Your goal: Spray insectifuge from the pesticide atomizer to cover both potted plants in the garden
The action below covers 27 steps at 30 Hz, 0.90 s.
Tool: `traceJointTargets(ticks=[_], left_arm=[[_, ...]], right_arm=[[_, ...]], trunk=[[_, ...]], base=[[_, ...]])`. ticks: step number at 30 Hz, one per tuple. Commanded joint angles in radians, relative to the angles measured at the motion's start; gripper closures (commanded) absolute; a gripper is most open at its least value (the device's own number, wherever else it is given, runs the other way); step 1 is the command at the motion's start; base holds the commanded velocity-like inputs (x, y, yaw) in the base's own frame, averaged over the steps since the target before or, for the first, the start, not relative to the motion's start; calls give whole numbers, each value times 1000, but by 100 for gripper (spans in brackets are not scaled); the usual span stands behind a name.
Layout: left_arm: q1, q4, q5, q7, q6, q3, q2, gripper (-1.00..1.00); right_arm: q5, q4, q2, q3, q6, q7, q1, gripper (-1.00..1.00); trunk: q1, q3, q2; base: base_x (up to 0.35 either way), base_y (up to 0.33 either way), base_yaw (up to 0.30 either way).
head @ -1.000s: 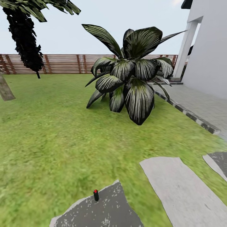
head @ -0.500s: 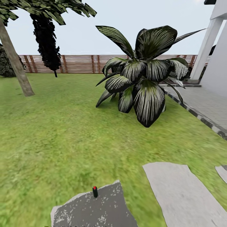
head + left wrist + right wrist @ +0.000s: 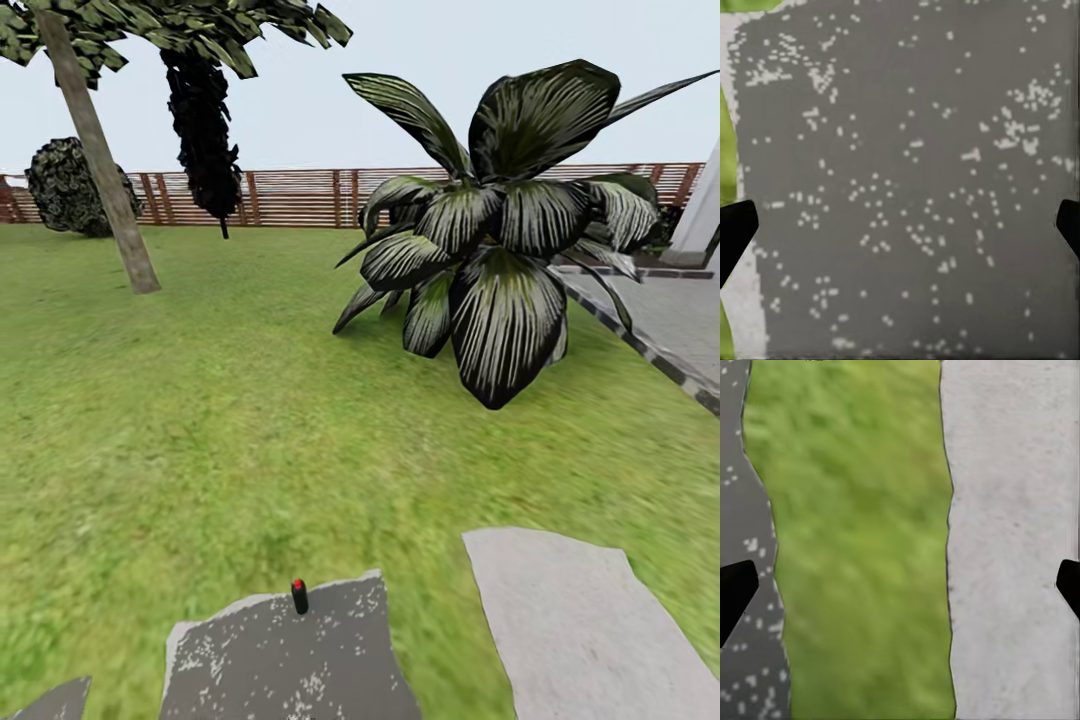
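I am out on the green lawn [image 3: 200, 430] of the garden, with the brown slatted fence [image 3: 300, 197] along its far side. The pesticide atomizer is in view, but the two low potted plants are out of view. In the left wrist view my left gripper [image 3: 900, 229] is open, its dark fingertips [image 3: 733, 232] far apart above a speckled dark grey stepping stone [image 3: 907, 172]. My right gripper [image 3: 900, 589] is also open, hanging over a strip of grass [image 3: 855, 540] between two stones. Neither holds anything.
A big striped-leaf agave [image 3: 490, 250] stands ahead to the right, beside a paved path [image 3: 680, 330]. A palm trunk [image 3: 100, 160], a dark scaly palm [image 3: 205, 140] and a bush [image 3: 70, 185] stand at the left. Stepping stones [image 3: 570, 620] lie near me. The small black red-tipped atomizer [image 3: 299, 596] shows low down.
The whole head view has swung to the left: the agave and path slid rightward in the picture, and the palm trunk and the bush came in at the left. Nothing itself moved.
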<state>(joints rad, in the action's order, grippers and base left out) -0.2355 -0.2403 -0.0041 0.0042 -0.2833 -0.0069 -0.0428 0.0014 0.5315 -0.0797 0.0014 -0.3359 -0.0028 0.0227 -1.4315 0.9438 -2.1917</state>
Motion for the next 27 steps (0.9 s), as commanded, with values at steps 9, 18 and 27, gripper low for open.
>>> traceJointTargets(ticks=[9,18,27], left_arm=[[-1,1,0,0,-4,1,0,-100],[-1,1,0,0,-4,1,0,-100],[-1,1,0,0,-4,0,0,-100]], right_arm=[[1,-2,0,0,-3,0,0,-100],[1,-2,0,0,-3,0,0,-100],[0,-2,0,0,-3,0,0,-100]], trunk=[[0,5,0],[0,8,0],[0,8,0]], base=[[0,-274,266],[0,-275,269],[0,-275,269]])
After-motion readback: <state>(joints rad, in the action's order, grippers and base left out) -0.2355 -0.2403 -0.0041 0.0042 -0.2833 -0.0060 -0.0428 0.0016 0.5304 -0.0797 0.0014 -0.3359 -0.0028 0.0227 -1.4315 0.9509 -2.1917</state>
